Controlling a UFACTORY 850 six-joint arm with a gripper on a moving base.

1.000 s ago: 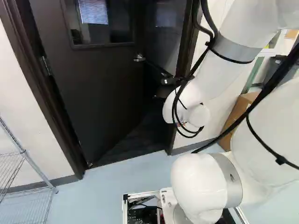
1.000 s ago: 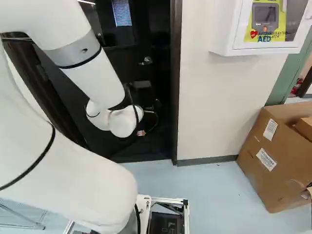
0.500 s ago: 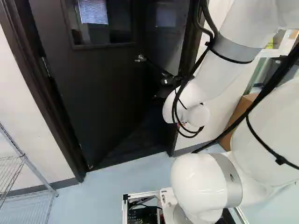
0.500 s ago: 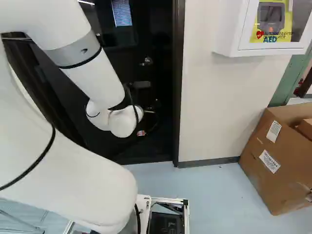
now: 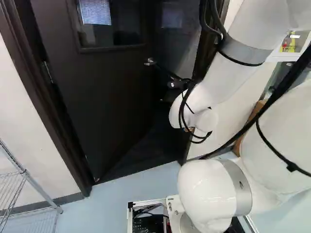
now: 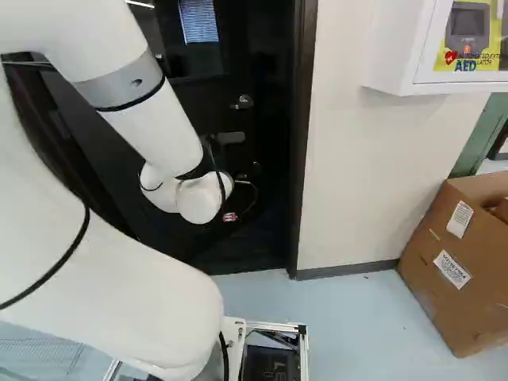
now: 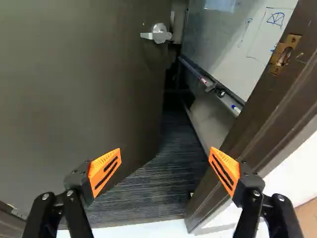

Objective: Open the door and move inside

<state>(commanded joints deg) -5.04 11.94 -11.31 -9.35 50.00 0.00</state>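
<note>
The door (image 5: pixel 104 107) stands ajar within its frame (image 6: pixel 302 159).
Between its free edge and the frame, dark carpet (image 7: pixel 168 183) shows; the tool (image 5: pixel 176 84) points toward that gap, its fingers spread wide. Only the wrist view shows the strike plate (image 7: pixel 284 55) and marker drawings on the whiteboard (image 7: pixel 223 54).

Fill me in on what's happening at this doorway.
The robot arm reaches toward a dark door that stands partly open, with dark ribbed flooring beyond. Its pincer is open and holds nothing, facing the gap between door and door frame. The lever handle is untouched; the base is outside.
</note>
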